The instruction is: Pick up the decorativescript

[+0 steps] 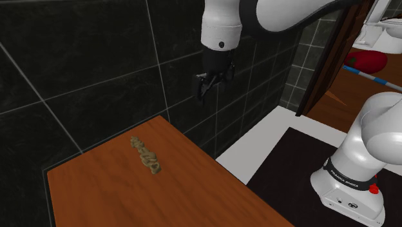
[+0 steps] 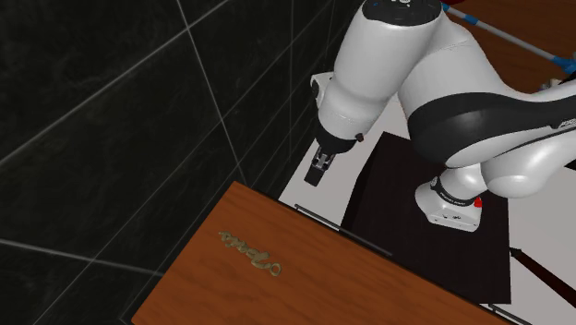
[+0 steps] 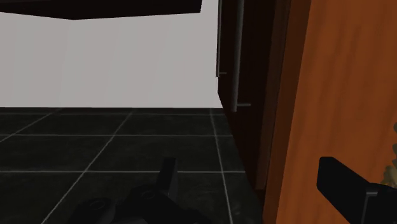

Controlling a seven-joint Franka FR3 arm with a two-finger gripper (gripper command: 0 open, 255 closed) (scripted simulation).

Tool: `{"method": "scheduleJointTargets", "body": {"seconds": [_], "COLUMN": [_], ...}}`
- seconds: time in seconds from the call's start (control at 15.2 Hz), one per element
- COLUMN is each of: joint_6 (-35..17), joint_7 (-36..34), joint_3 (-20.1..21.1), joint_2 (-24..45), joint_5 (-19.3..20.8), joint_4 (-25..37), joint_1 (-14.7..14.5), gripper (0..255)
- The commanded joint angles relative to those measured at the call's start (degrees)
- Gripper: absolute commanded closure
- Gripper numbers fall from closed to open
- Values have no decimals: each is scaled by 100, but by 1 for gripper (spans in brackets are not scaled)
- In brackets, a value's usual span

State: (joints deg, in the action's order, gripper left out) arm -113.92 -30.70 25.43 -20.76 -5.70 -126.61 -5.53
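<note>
Olive-gold decorative script [image 1: 145,155] lies flat on the brown wooden desk [image 1: 200,193] near the dark tiled wall [image 1: 77,58], while the black tool [image 1: 205,92] hangs well apart from it, raised, fingers spread wide, clasping nothing

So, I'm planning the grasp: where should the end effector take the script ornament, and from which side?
Probably its middle, from straight above: the script ornament lies flat on the wooden tabletop, long and narrow, so the open end effector can pinch across its short width.
</note>
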Motion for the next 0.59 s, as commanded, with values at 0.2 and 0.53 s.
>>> {"method": "scheduleJointTargets", "body": {"seconds": [0.2,0.53], "joint_6": [-248,-260], "joint_7": [-918,-1947], "joint_3": [639,1129], "joint_2": [979,2184], "joint_5": [516,1417], "joint_4": [680,1600], "joint_1": [16,-117], "gripper": [0,0]}}
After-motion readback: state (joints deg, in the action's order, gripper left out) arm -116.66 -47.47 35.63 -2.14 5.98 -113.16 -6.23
